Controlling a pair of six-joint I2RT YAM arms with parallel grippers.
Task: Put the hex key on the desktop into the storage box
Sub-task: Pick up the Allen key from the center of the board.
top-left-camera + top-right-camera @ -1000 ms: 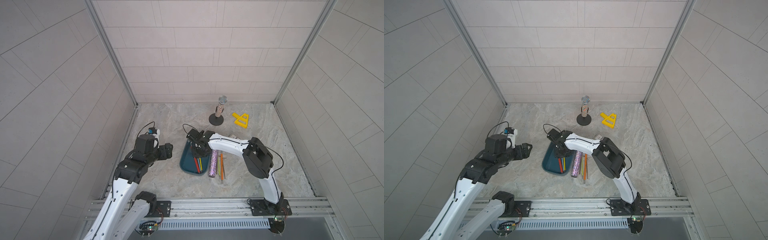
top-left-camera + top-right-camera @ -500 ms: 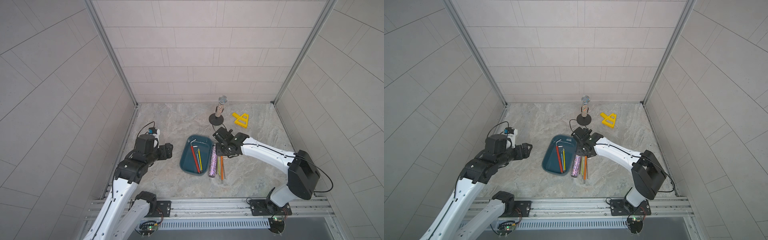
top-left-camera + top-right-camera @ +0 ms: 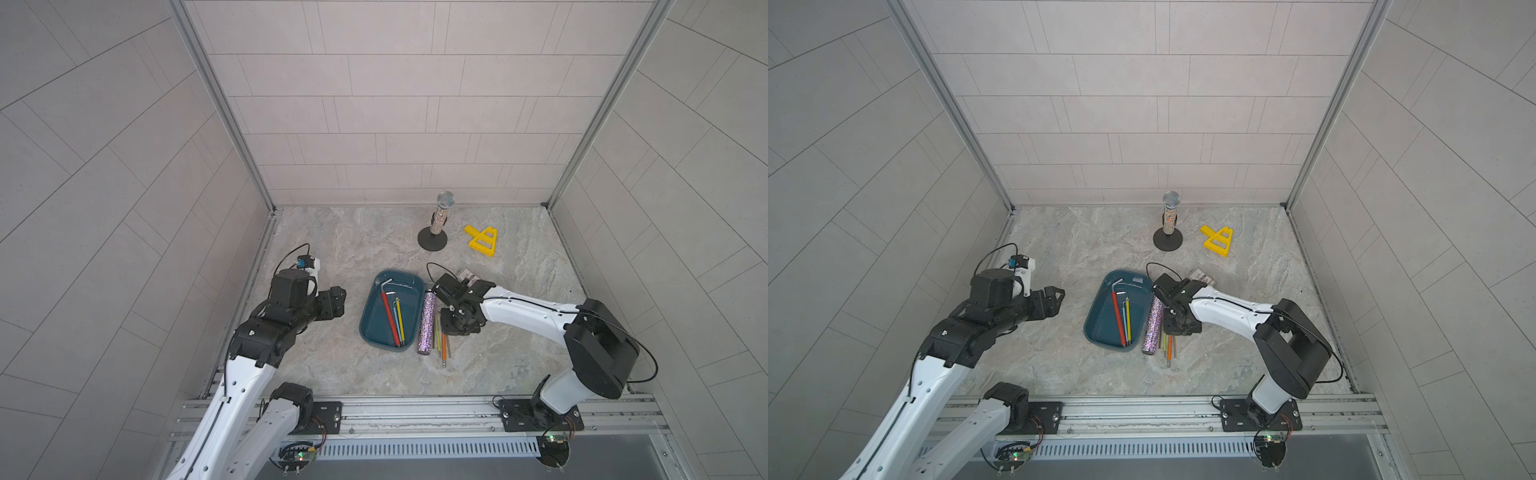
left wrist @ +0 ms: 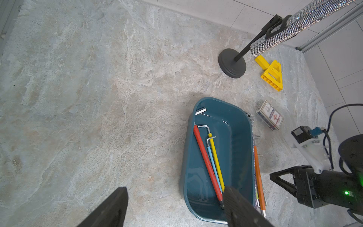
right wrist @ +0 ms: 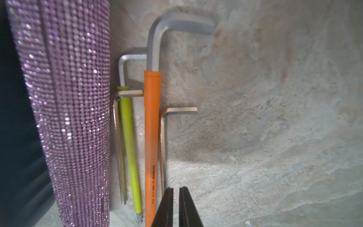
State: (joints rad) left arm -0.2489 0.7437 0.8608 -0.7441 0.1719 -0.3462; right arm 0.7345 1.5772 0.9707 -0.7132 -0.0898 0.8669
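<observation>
right hand (image 5: 176, 198) pinched shut, empty | orange-sleeved hex key (image 5: 151, 137) on worktop (image 3: 332, 249) just beside its fingertips | teal storage box (image 3: 376, 328) beyond purple glitter tube (image 3: 427, 322) | left hand (image 4: 172, 204) looks parted, empty

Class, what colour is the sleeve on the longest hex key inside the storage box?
Red, clearest in the left wrist view.

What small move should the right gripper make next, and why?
Probably open the right gripper and centre it over the orange hex key. In the right wrist view its jaws stand almost together with nothing between them, just beside that key, which lies on the desktop next to the glittery microphone. The storage box already holds other keys.
</observation>
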